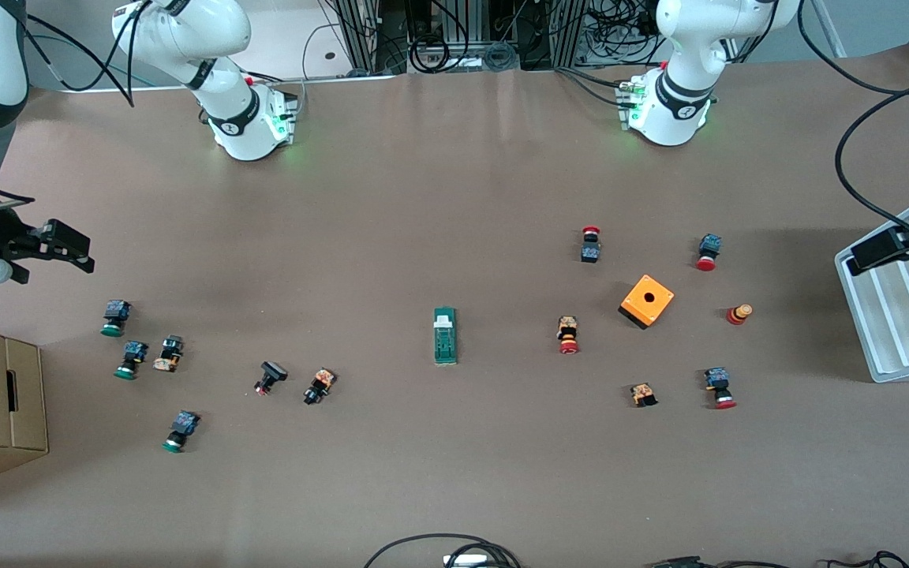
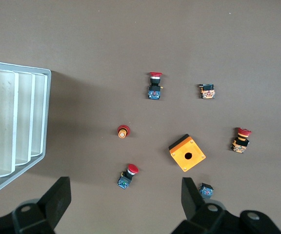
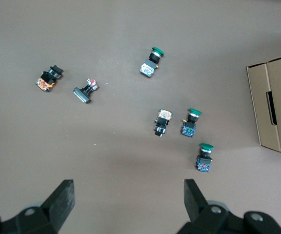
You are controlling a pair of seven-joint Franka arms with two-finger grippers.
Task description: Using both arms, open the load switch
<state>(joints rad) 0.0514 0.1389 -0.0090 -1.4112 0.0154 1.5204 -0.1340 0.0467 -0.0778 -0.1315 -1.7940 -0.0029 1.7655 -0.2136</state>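
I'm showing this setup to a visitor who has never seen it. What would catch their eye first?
Probably the bright orange box with a hole in its top, toward the left arm's end of the table among red-capped buttons. Next, the slim green load switch lying alone mid-table. Both tools hang open at the table's ends: the left tool by the white tray, the right tool above green-capped buttons.

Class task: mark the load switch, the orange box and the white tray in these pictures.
load switch [image 1: 445, 337]: front view, green body below the white tab.
orange box [image 1: 647, 300]: front view, top face beside the hole.
white tray [image 1: 906, 331]: front view, a ridge.
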